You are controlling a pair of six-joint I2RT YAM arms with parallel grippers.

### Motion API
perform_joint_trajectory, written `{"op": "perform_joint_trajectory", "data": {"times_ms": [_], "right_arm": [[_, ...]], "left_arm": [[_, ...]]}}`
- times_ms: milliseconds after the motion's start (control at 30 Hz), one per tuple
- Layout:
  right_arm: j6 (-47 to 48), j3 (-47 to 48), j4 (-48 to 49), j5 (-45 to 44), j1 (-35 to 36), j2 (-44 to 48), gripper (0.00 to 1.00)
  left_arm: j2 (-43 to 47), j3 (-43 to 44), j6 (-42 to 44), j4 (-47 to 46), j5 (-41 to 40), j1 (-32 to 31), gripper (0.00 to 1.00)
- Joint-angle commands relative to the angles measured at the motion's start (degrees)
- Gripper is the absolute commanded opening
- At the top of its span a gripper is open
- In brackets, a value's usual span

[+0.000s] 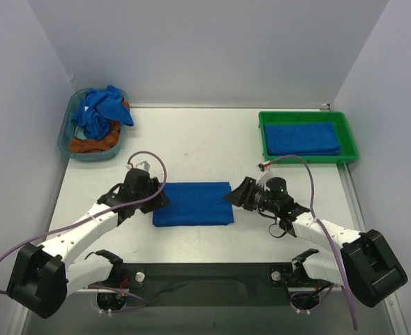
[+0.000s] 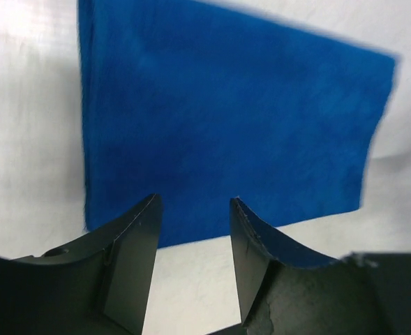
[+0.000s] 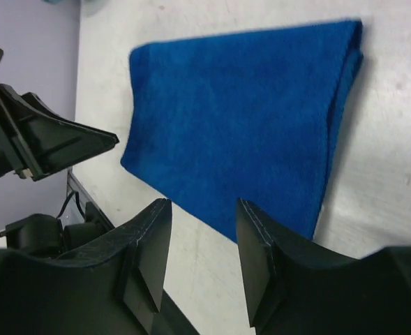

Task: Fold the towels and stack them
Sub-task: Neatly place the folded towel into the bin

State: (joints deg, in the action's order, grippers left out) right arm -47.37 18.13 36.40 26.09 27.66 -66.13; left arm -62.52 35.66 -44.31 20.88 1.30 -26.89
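Currently, one folded towel (image 1: 192,203) is lying flat at the middle of the table (image 1: 191,139), with a gripper at each end.
Left gripper (image 1: 161,199) is hovering at its left edge and right gripper (image 1: 231,197) at its right edge, each with jaws standing apart and gripping nothing. A second folded towel (image 1: 303,138) is sitting in the green tray (image 1: 263,136) far right; crumpled towels (image 1: 102,112) are resting over an orange-brown cloth (image 1: 93,145) in the basket (image 1: 67,129) far left.

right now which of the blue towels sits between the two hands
The folded towel flat on the table, not the other folded towel in the green tray or the crumpled towels in the basket.
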Motion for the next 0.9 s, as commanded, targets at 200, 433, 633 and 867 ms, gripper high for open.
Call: {"op": "perform_joint_trajectory", "data": {"times_ms": [200, 433, 633, 867], "right_arm": [[-5.62, -2.05, -3.09, 5.99, 1.61, -7.59, 0.33], [-5.19, 0.67, -11.59, 4.07, 1.87, -10.43, 0.31], [-1.85, 3.31, -19.94, 1.25, 3.19, -6.3, 0.3], [11.76, 11.83, -41.48, -10.0, 0.74, 6.69, 0.44]], "left_arm": [[-2.6, -8.67, -4.99, 1.17, -5.77, -0.79, 0.46], [-3.66, -9.91, -7.1, 4.77, -8.77, 2.72, 0.43], [-2.87, -5.08, -2.81, 9.43, -13.34, 5.1, 0.48], [-4.63, 6.25, 6.51, 13.22, -14.21, 1.51, 0.76]]}}
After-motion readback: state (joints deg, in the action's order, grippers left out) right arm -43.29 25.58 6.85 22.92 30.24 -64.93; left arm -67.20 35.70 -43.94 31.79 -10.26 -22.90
